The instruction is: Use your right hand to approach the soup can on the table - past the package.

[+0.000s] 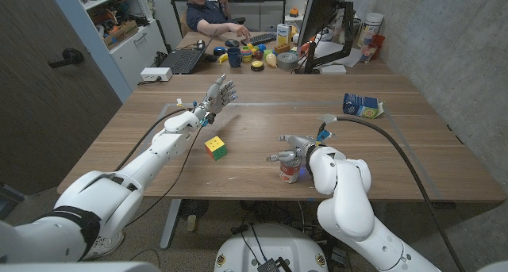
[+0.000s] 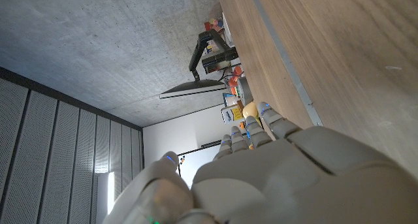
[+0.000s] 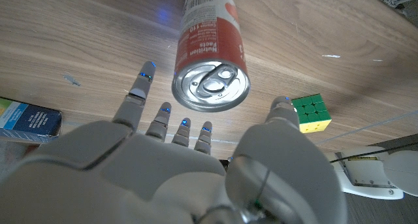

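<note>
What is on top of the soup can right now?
Nothing rests on the soup can: its pull-tab lid is bare. The right hand hovers over it with fingers spread, not touching. What lies under the can is hidden.

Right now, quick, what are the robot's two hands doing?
Left hand: open, fingers apart, raised over the table, holding nothing.
Right hand: open, fingers spread around the soup can, not gripping it yet.

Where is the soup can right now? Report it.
In the head view the soup can stands upright near the table's front edge, right of centre, just beside the open right hand, with the puzzle cube to its left.
</note>
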Controlling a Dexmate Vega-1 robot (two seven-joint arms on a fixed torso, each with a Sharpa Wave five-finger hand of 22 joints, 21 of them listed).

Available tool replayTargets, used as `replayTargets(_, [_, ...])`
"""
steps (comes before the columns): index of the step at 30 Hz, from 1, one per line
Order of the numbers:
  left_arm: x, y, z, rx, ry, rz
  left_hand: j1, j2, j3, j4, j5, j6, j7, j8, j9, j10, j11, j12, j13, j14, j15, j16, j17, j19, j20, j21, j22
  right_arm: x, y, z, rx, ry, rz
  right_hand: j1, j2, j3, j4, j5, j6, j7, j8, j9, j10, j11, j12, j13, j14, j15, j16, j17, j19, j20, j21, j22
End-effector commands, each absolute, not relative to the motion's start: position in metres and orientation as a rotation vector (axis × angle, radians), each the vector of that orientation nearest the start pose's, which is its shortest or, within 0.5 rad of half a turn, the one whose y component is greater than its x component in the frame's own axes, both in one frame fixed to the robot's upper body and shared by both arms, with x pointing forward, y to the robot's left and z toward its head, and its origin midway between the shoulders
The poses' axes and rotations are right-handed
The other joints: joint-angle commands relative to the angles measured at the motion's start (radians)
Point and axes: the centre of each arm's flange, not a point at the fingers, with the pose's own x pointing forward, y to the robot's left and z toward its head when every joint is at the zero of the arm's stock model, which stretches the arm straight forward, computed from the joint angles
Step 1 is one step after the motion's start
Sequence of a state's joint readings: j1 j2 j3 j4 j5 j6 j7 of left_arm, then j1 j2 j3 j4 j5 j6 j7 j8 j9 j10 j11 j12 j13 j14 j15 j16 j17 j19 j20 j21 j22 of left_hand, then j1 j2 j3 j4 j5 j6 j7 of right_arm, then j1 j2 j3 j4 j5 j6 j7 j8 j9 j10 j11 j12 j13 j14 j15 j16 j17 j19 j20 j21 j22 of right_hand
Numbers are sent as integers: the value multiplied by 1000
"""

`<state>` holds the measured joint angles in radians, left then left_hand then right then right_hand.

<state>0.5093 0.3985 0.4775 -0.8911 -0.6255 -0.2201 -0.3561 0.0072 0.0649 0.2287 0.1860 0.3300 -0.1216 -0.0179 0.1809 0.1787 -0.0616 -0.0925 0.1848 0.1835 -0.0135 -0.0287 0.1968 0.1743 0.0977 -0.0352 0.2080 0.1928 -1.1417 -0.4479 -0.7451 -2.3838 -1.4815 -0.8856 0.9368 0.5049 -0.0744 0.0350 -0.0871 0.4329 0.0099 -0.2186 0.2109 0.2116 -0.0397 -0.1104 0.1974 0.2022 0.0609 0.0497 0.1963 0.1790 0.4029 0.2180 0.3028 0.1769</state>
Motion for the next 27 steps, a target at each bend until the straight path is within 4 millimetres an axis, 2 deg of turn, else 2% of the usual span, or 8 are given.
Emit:
replayTargets(1, [715, 257, 15, 69, -471, -433, -4, 97, -7, -1, 7, -10, 1, 7, 4, -4, -5, 3, 3, -6, -8, 6, 6, 2, 0, 5, 4, 432, -96, -62, -1418, -102, 115, 14, 5, 1, -8, 8, 9, -3, 7, 4, -4, -4, 5, 3, 4, -7, -1, 2, 13, 1, -5, -1])
replayTargets(27, [716, 258, 16, 71, -470, -433, -4, 97, -11, -1, 8, -11, 1, 7, 4, -4, -5, 3, 3, -7, -8, 6, 6, 2, 0, 5, 4, 434, -97, -61, -1405, -110, 114, 32, 15, -1, -11, 14, 23, -3, 13, 6, 1, -5, 9, 3, 12, -9, 1, 1, 32, 1, -13, -1])
